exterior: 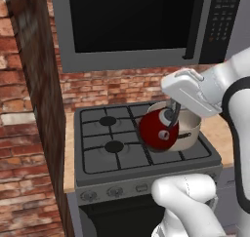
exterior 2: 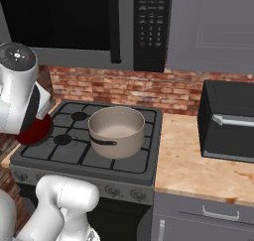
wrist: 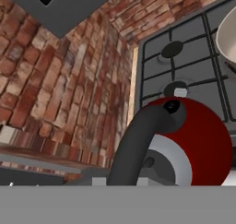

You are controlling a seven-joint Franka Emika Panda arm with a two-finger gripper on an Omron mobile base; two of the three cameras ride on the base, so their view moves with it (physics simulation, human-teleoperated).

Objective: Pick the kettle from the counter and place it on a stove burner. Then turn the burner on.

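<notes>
The red kettle (exterior: 157,129) hangs tilted in the air toward the front left of the stove, its dark looped handle (wrist: 138,140) clamped in my gripper (exterior: 171,115), which is shut on it. In the right base view my arm hides most of the kettle (exterior 2: 35,131). Seen from the hand, the kettle (wrist: 203,135) sits just short of the front left stove burner (wrist: 178,88), with the back left burner (wrist: 171,49) beyond. Both burners (exterior: 114,146) (exterior: 107,120) are bare. The tan counter (exterior 2: 198,160) runs right of the stove.
A big beige pot (exterior 2: 117,131) (exterior: 189,129) stands on the stove's right side, close behind the kettle. A black appliance (exterior 2: 229,121) sits on the counter at right. A microwave (exterior: 141,21) hangs overhead, and a brick wall (exterior: 29,109) closes the left. Knobs (exterior: 114,192) line the stove front.
</notes>
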